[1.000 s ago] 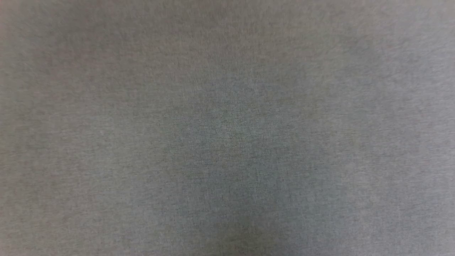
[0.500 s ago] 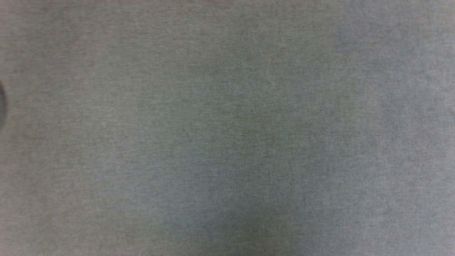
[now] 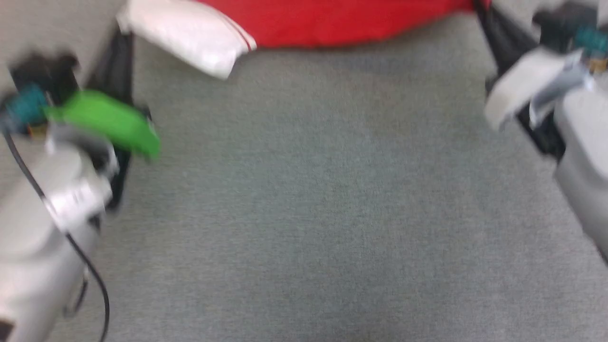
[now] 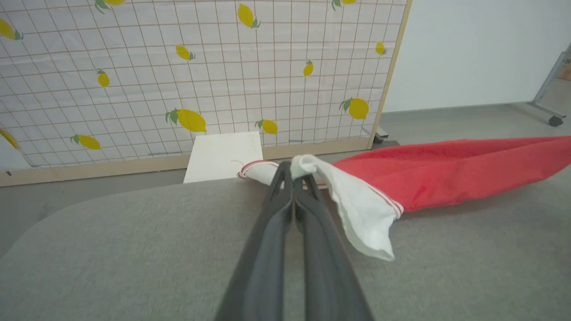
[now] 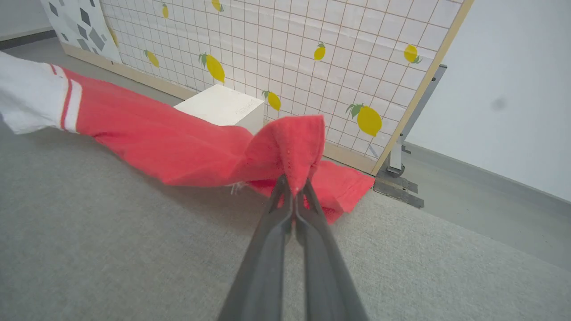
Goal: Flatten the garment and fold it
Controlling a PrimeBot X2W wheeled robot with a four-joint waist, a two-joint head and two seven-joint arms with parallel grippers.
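The garment [image 3: 332,21], red with a white sleeve [image 3: 190,33], stretches across the far side of the grey table [image 3: 304,199] in the blurred head view. My left gripper [image 4: 292,171] is shut on the white sleeve end [image 4: 357,209], which hangs down to the right of the fingers. My right gripper [image 5: 295,187] is shut on a bunched red corner [image 5: 290,147] at the other end. The red cloth [image 5: 169,142] sags between the two grips, just above the table. In the head view the left gripper [image 3: 124,35] is at the upper left and the right gripper [image 3: 480,14] at the upper right.
Beyond the table's far edge stand a lemon-patterned grid screen [image 4: 200,67] in a wooden frame and a white box [image 5: 223,107]. A plain wall [image 4: 468,49] and a wheeled stand foot [image 4: 553,118] lie to the right. Grey tabletop [image 5: 111,249] spreads toward me.
The head view has swung: earlier it held plain grey tabletop, now the garment and both arms are in it. That is camera motion; the garment has also come down with my grippers.
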